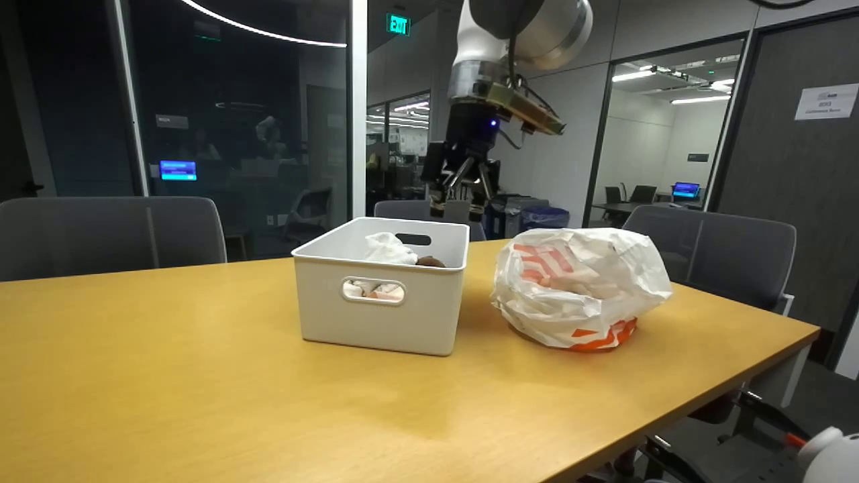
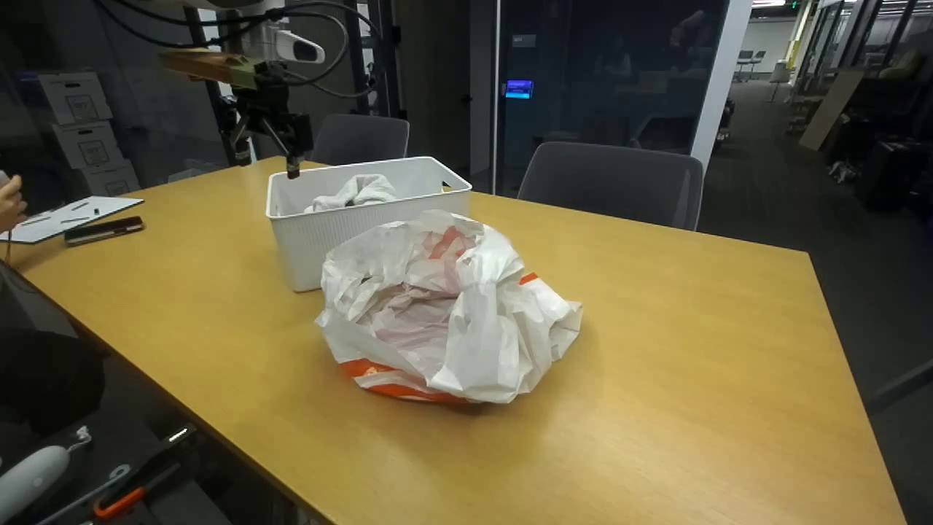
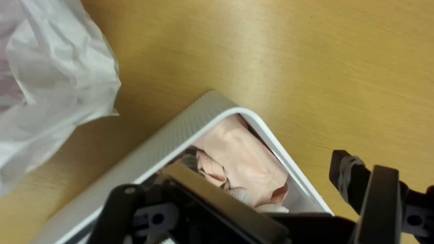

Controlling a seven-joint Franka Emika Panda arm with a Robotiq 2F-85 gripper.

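My gripper (image 1: 457,206) is open and empty, above the white plastic bin. It also shows in an exterior view (image 2: 267,162), fingers apart near the bin's end. In the wrist view the fingers (image 3: 261,183) stand apart over a bin corner; a band wraps one fingertip. The bin (image 1: 376,322) has handle slots and also shows in an exterior view (image 2: 302,251) and the wrist view (image 3: 244,110). Inside lie a white cloth (image 1: 389,249), also in an exterior view (image 2: 357,191), a brown item (image 1: 429,261) and pale pink material (image 3: 244,152). The bin's bottom is hidden.
A crumpled white and orange plastic bag (image 1: 584,288) stands beside the bin on the wooden table (image 1: 201,376); it also shows in an exterior view (image 2: 452,321) and the wrist view (image 3: 61,74). A white board (image 2: 73,217), a dark case (image 2: 104,230) and a hand (image 2: 9,204) are at one edge.
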